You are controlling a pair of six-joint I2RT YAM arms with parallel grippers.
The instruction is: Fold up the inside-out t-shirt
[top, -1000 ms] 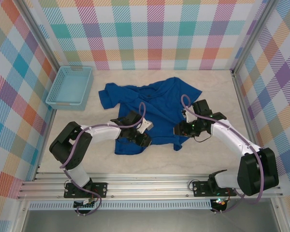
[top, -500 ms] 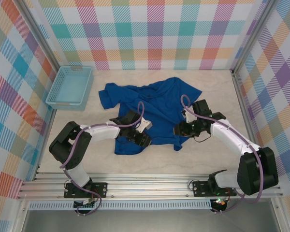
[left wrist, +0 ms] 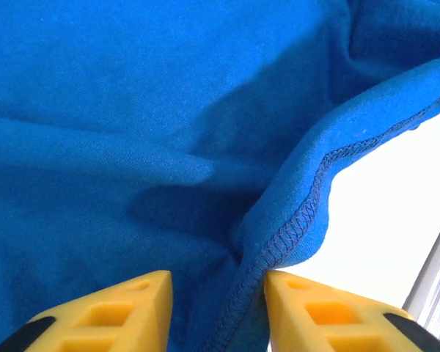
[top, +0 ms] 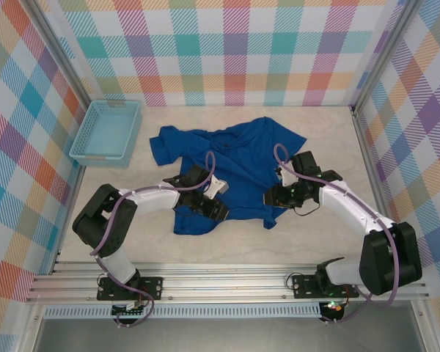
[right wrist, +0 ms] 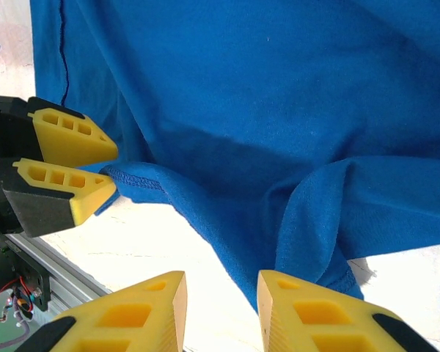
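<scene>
The royal-blue inside-out t-shirt (top: 231, 161) lies rumpled in the middle of the table, its stitched hem (left wrist: 308, 213) toward the near edge. My left gripper (top: 218, 210) rests low on the hem's left part. Its yellow fingers (left wrist: 110, 315) stand apart, and the hem's fold passes between them against the right finger. My right gripper (top: 271, 196) hovers at the shirt's near right corner (right wrist: 315, 257). It is open, with bare table and the cloth edge in its gap (right wrist: 221, 282). The left gripper (right wrist: 106, 170) also appears at the left of the right wrist view.
A light blue mesh basket (top: 106, 130) stands at the back left, apart from the shirt. Metal rails (top: 227, 282) run along the near edge, close below both grippers. Checked walls close in the table on three sides.
My left gripper's jaws have spread a little around the hem. The right jaws have narrowed slightly. Both arms and the shirt stay almost where they were.
</scene>
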